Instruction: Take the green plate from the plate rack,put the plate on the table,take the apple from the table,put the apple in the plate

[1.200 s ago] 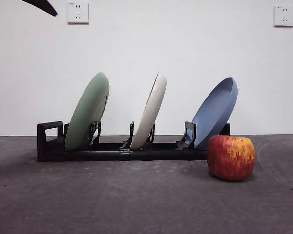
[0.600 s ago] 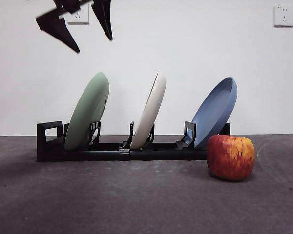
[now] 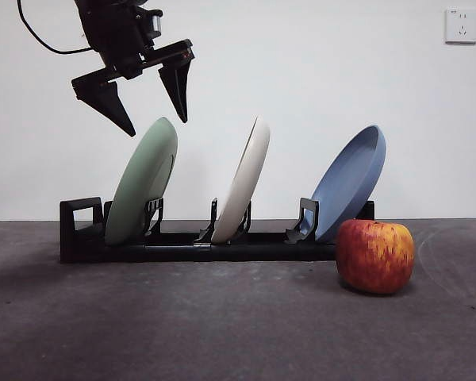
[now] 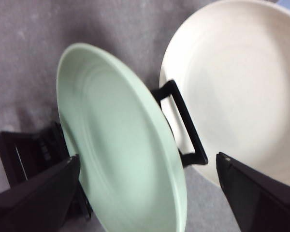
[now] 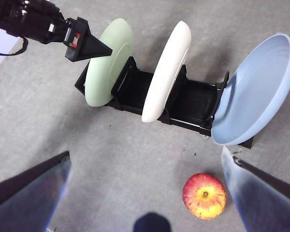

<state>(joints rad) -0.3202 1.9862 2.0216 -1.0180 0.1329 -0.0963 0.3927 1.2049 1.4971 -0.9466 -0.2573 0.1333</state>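
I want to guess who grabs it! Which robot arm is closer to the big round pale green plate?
Left. The left gripper hovers just above the pale green plate; the right gripper waits high, farther away.

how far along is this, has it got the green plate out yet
Not yet; nothing is finished. The green plate stands in the rack beside the white plate and blue plate. In hand: the left gripper hangs open just above the green plate's rim. Left to do: lift it out, lay it on the table, then move the apple onto it.
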